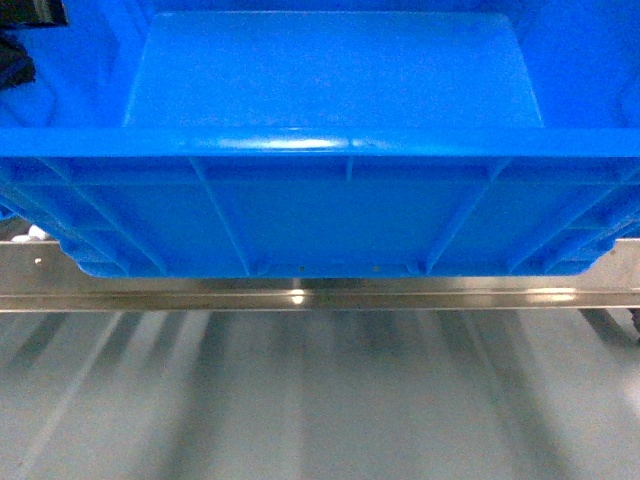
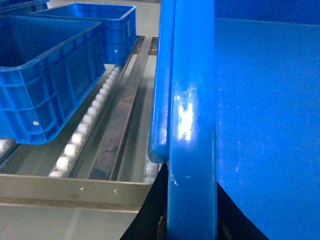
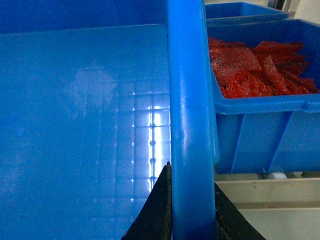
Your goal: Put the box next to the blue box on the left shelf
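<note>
We hold the box [image 1: 330, 200] by its two side rims, one gripper to each, so it rides level: the left gripper [image 2: 192, 200] pinches the left rim and the right gripper [image 3: 192, 210] the right rim, jaws narrow on the plastic. The box sits over the front rail of the left shelf [image 1: 300, 295], seemingly still held above it, though the head view is blurred. Left of the box a blue crate [image 2: 45, 75] occupies the rollers [image 2: 85, 125]; right of it, a crate of red packets [image 3: 260, 65] stands close, narrowing our gap
</note>
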Available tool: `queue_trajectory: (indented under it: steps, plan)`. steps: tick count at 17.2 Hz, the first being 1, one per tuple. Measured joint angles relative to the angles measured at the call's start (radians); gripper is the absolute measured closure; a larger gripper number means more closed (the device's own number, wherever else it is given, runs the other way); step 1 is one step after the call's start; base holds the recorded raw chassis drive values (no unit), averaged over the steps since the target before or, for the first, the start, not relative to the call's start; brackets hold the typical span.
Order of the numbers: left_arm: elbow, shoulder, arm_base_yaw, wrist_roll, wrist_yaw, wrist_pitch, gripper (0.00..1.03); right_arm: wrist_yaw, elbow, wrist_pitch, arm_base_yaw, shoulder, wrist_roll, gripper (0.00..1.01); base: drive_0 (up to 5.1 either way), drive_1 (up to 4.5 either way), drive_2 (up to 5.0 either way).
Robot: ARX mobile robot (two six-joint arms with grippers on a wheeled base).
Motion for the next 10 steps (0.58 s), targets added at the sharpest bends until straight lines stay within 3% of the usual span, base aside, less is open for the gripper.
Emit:
queue_trajectory:
  steps: [10]
  plan:
    - [0.0,0.0,0.0,0.0,0.0,-0.002,0.95,0.001,0.0,-0.002,0.0,0.0,0.0,0.92,0.1,4.34,-4.2]
